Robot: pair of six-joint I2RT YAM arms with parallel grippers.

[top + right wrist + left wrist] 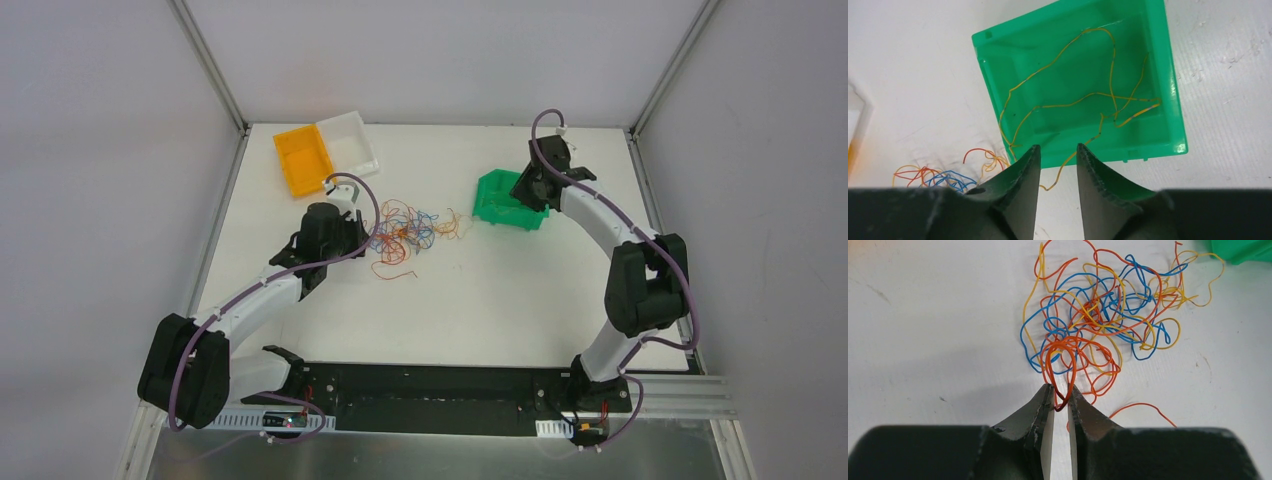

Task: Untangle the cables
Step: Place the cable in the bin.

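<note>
The cables lie as a loose tangle of orange, red, blue and yellow strands mid-table; the left wrist view shows the tangle close up. My left gripper sits at its left edge, nearly shut, with an orange loop pinched between its tips. My right gripper hovers open and empty over the near rim of a green bin. A yellow cable lies in that bin, one end hanging over the rim between my open fingers.
An orange bin and a white bin stand at the back left. The green bin is just right of the tangle. A single red strand lies in front of the tangle.
</note>
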